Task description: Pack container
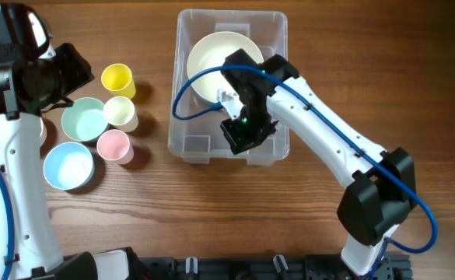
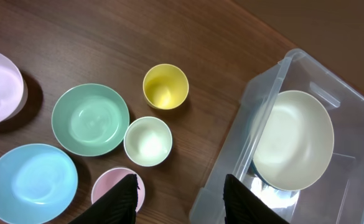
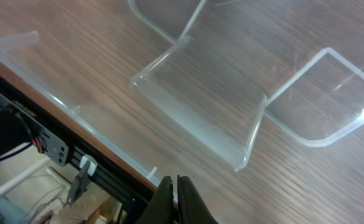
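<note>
On the wood surface, overhead: clear container at centre, cream bowl in its far end, right jaws low over the near end. From the left wrist: left jaws part open high above the table, well clear of the pink and pale cups. From the right wrist: jaws pressed together near a moulded corner step; could snag there and drag the container.

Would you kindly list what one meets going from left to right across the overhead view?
In order: blue bowl → pink cup → clear container.
</note>
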Robot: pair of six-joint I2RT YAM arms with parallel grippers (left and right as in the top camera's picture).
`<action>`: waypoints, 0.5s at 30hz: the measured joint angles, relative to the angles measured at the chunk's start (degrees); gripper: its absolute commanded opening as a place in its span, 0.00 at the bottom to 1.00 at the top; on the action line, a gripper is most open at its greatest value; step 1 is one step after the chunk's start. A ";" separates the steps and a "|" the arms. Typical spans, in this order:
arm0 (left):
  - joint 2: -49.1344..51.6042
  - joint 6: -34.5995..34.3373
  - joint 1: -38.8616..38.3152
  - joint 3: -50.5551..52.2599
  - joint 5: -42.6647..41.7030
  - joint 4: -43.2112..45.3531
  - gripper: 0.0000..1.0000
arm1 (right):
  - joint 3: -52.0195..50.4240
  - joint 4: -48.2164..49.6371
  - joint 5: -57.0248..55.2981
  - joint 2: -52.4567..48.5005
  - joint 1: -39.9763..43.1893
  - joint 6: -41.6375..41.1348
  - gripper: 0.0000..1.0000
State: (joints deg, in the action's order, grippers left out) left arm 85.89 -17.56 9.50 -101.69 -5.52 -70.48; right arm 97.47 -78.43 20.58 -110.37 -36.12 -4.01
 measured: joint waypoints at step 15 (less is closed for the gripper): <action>0.00 -0.09 0.00 0.00 -0.20 -1.64 0.51 | 2.93 5.49 -8.00 0.22 10.75 -8.35 0.05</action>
State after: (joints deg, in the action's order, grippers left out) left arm 85.89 -17.65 9.50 -101.69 -5.72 -72.12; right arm 100.40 -72.95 12.58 -110.15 -25.36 -12.36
